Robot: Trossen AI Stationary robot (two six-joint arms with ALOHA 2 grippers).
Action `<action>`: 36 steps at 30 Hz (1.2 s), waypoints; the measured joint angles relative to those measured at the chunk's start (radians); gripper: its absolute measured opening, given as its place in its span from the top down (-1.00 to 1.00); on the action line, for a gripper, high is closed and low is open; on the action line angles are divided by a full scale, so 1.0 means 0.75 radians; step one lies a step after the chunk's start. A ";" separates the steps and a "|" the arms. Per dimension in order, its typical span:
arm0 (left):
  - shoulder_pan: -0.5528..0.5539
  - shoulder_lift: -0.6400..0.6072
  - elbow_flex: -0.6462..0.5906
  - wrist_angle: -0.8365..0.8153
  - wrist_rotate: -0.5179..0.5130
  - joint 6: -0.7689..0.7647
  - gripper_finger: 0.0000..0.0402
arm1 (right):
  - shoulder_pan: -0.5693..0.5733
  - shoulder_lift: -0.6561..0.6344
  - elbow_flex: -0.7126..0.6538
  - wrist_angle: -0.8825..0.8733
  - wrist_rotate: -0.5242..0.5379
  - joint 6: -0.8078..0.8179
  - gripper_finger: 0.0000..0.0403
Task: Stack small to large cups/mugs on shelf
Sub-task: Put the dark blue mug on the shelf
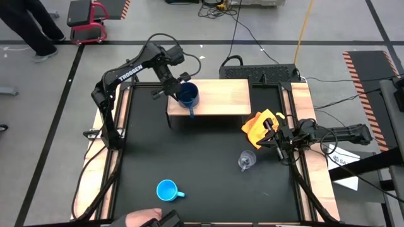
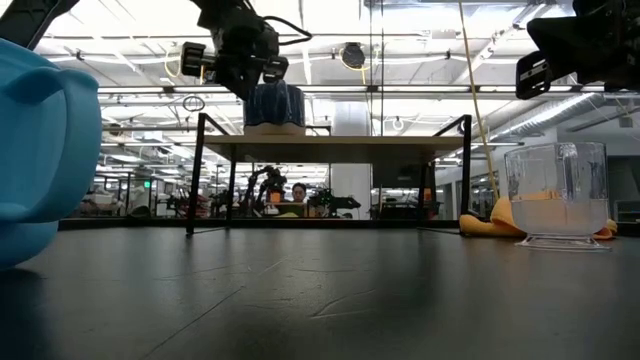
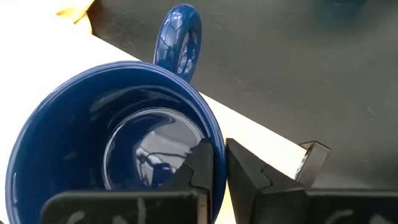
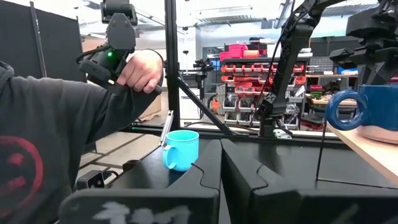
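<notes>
While the left gripper [image 1: 178, 87] pinches the navy mug's [image 1: 187, 95] rim on the shelf [image 1: 221, 96], the sky-blue mug [image 1: 166, 190] at 6 o'clock and glass cup [image 1: 247, 160] at 4 o'clock wait unstacked on the table [image 1: 189, 157]; right gripper [image 1: 273, 140] clenched, empty.

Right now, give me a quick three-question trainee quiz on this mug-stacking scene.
1. True or false: the navy-blue mug stands on the shelf.
2. Which lies nearest the right pincer? A) sky-blue mug B) clear glass cup C) orange-yellow cloth
3. Fill in: the left pincer straddles the navy-blue mug's ____.

Key: 1 true; 2 C; 3 rim.
</notes>
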 joint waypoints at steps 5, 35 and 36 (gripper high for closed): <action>0.000 0.003 -0.001 0.048 -0.023 -0.074 0.72 | 0.000 0.000 0.000 0.000 0.000 0.000 1.00; -0.114 -0.080 0.001 0.191 -0.167 -0.303 0.44 | 0.000 -0.001 0.000 -0.001 -0.001 0.014 1.00; -0.120 -0.092 0.001 0.190 -0.168 -0.310 0.43 | 0.000 -0.001 0.000 -0.001 -0.001 0.014 1.00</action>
